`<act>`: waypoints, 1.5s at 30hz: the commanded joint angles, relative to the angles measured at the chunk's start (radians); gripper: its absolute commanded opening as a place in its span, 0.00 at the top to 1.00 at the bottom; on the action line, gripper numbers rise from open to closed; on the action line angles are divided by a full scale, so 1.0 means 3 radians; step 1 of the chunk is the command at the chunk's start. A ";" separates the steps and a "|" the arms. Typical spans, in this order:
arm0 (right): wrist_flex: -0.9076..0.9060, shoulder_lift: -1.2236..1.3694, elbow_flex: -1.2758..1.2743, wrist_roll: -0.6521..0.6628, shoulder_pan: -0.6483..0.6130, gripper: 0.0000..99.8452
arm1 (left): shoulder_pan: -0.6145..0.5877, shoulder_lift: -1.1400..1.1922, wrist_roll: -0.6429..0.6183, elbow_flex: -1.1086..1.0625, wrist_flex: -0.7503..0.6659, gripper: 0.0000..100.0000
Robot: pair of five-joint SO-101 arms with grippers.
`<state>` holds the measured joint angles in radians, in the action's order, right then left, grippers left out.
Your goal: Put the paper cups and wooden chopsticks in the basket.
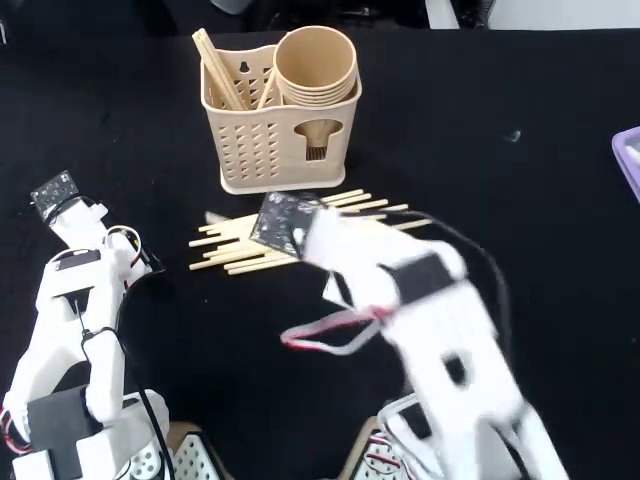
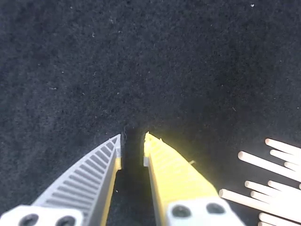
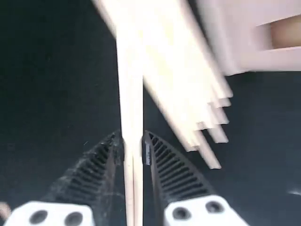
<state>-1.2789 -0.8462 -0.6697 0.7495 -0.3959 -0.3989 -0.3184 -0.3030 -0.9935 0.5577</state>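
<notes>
A beige slotted basket [image 1: 265,150] stands at the back middle of the table. It holds a stack of paper cups [image 1: 316,65] and a few wooden chopsticks [image 1: 218,70]. Several more chopsticks [image 1: 235,250] lie in a loose pile just in front of it. My right gripper [image 3: 133,136] is raised over this pile, shut on a pair of chopsticks [image 3: 130,94] that run out between its fingers, with the rest of the pile [image 3: 188,94] and the basket [image 3: 244,42] beyond. My left gripper [image 2: 132,136] hovers over bare cloth left of the pile, part open and empty, with chopstick ends [image 2: 273,165] to one side.
The table is covered in black cloth [image 1: 520,250]. A purple object [image 1: 628,160] pokes in at the right edge. A red cable loop [image 1: 320,335] hangs from the right arm. The left arm [image 1: 75,290] stands at the near left.
</notes>
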 commanded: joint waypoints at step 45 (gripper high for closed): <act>0.4046 0.3235 0.2442 -0.2163 -0.0251 0.99 | -0.0003 -0.0026 -0.0005 0.0161 0.0020 0.91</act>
<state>-0.0882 0.1112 0.0084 0.0713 -0.4941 -0.3989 -0.3184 -0.3030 -0.9935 0.5577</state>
